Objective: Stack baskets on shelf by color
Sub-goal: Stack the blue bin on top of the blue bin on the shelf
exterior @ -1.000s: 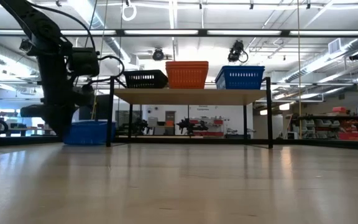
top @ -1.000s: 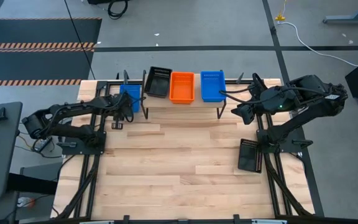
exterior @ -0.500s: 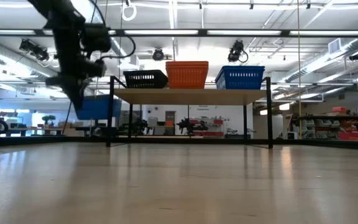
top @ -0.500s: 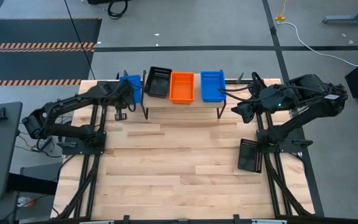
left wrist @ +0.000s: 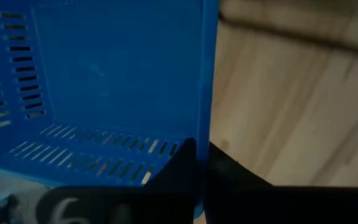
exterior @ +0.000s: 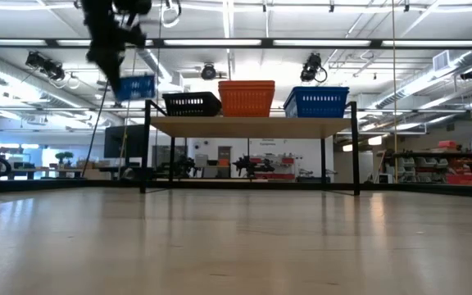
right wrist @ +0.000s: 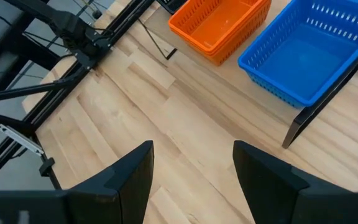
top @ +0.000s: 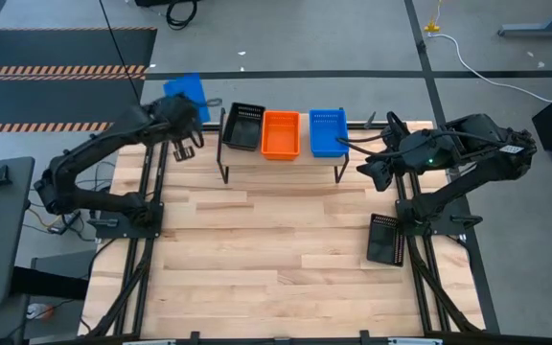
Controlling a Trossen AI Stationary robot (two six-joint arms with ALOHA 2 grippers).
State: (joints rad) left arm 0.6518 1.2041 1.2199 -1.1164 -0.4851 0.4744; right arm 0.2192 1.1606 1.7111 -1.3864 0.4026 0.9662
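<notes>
Count what you have in view: on the low wooden-topped shelf with thin black legs (top: 281, 163) sit four perforated plastic baskets in a row, one black mesh basket (top: 244, 126), two nested orange mesh baskets (top: 281, 133) in the middle, and one blue mesh basket (top: 328, 131) at the right end. Your low view shows the same row on the shelf top (exterior: 252, 125).

A second blue basket (top: 184, 92) is in the air, held by your left gripper (top: 186, 136) above and beyond the shelf's left end; in the low view it hangs higher than the shelf top (exterior: 134, 87). The left wrist view shows a dark finger (left wrist: 182, 163) pinched on its wall.

A second black basket (top: 384, 240) lies on the large light wooden table (top: 276, 259) at the right, beside the right arm's base.

Your right gripper (top: 370, 173) hovers off the shelf's right end, fingers (right wrist: 129, 174) partly open and holding nothing.
</notes>
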